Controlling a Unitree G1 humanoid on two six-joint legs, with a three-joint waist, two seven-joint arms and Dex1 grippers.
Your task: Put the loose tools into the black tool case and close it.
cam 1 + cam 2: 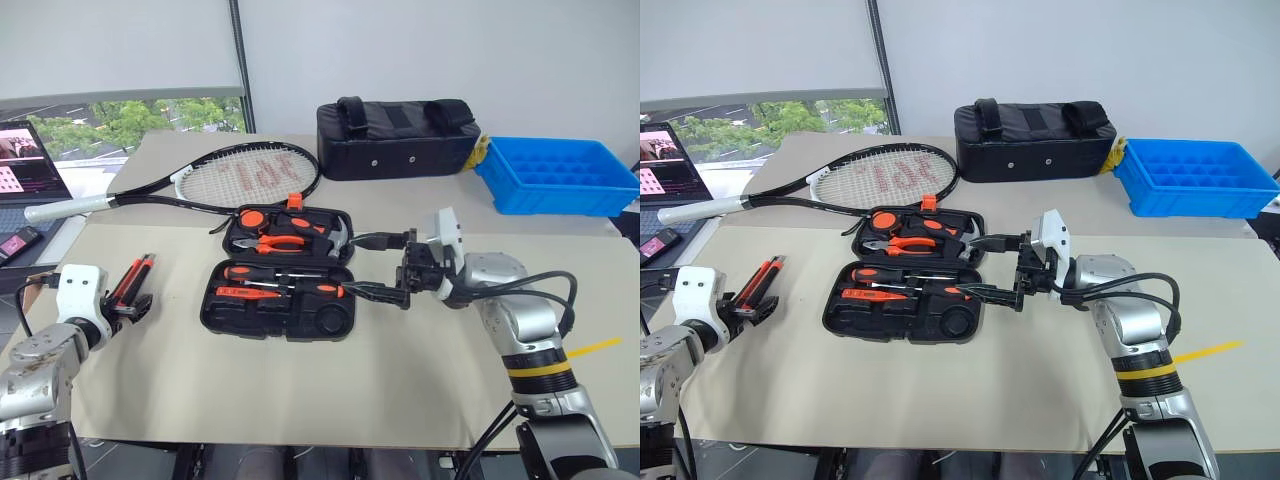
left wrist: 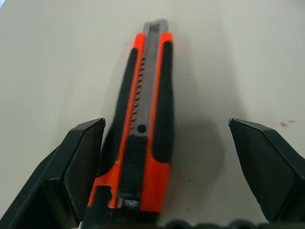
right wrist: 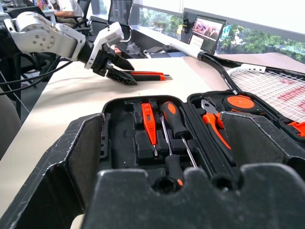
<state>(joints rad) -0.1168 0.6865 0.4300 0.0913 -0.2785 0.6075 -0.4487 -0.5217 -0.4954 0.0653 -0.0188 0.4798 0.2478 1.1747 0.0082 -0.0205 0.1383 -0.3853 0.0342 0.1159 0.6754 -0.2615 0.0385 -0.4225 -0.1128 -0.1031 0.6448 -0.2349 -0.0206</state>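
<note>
The black tool case [image 1: 208,312] lies open in the middle of the table. Screwdrivers [image 1: 272,272], pliers [image 1: 281,241] and other orange-and-black tools sit in its recesses. One loose tool, an orange-and-black utility knife [image 1: 132,279], lies flat on the table to the case's left. My left gripper [image 1: 131,303] is open with its fingers either side of the knife's [image 2: 143,124] near end, closer to one finger [image 2: 81,157]. At the case's right edge my right gripper [image 1: 380,266] is open, its fingers spanning the hinge line and holding nothing.
A black tennis racket [image 1: 250,176] lies behind the case. At the back stand a black fabric bag [image 1: 396,136] and a blue plastic tray [image 1: 556,176]. A laptop [image 1: 24,165] sits at the far left. A yellow tape mark [image 1: 596,347] is near the right edge.
</note>
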